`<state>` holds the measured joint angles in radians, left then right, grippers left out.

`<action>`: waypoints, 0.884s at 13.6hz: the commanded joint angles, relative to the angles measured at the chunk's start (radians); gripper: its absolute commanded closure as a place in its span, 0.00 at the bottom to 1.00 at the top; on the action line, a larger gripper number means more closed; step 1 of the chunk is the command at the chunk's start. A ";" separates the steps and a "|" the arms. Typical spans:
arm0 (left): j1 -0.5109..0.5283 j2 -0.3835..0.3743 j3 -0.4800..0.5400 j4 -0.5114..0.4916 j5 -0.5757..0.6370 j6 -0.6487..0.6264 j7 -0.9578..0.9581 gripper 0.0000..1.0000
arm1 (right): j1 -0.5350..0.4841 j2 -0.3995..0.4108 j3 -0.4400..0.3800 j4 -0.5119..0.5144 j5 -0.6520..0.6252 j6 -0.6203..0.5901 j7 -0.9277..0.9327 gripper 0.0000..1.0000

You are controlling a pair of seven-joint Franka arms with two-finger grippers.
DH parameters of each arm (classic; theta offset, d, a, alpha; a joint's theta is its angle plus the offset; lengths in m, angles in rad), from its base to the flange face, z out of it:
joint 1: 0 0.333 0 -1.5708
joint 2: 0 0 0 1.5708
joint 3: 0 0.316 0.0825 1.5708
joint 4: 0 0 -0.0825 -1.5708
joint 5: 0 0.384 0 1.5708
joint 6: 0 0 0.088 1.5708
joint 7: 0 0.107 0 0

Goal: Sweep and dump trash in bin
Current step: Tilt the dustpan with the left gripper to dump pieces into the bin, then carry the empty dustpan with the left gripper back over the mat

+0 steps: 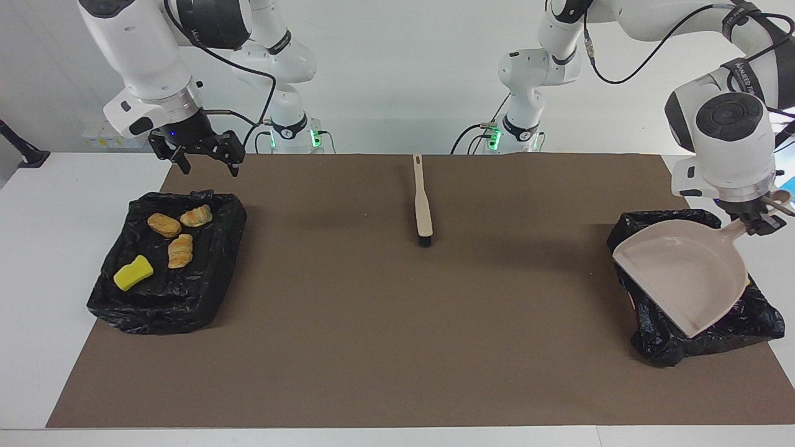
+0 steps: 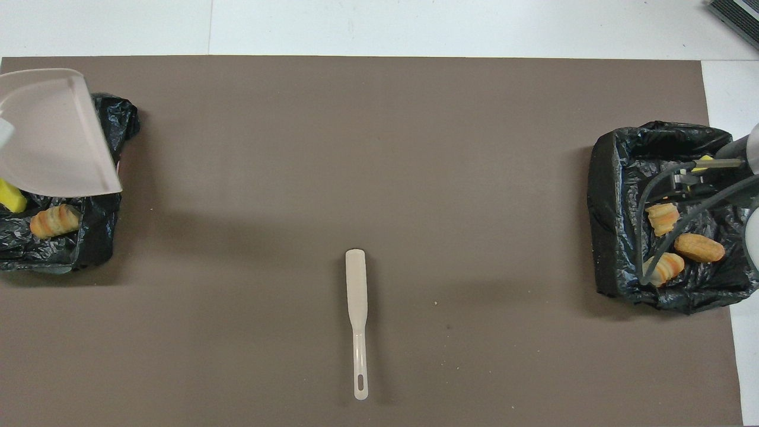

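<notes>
Hovering at right of the facing frame, the left end effector (image 1: 759, 222), pinching the dustpan (image 1: 683, 279) handle; right end effector (image 1: 205, 158) spread. A slack grip could drop it onto the bin (image 1: 745, 323).

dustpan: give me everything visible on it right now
The dustpan is beige, smooth plastic by the look, a wide shallow scoop with raised side walls and a short handle. The left gripper is shut on the handle and holds it in the air over the black-lined bin at the left arm's end of the table. It is tilted, with its inside toward the facing camera, and looks empty. Nothing else visibly touches it.
</notes>
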<state>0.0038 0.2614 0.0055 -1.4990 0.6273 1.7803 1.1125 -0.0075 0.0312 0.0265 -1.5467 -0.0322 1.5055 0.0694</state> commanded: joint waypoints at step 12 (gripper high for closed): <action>-0.409 0.150 0.014 -0.006 -0.537 0.069 -1.192 1.00 | -0.005 -0.020 0.006 -0.029 0.023 0.035 0.006 0.00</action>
<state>-0.3718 0.4004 -0.0006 -1.5193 0.1310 1.8201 -0.0318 -0.0055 0.0252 0.0301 -1.5545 -0.0239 1.5151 0.0703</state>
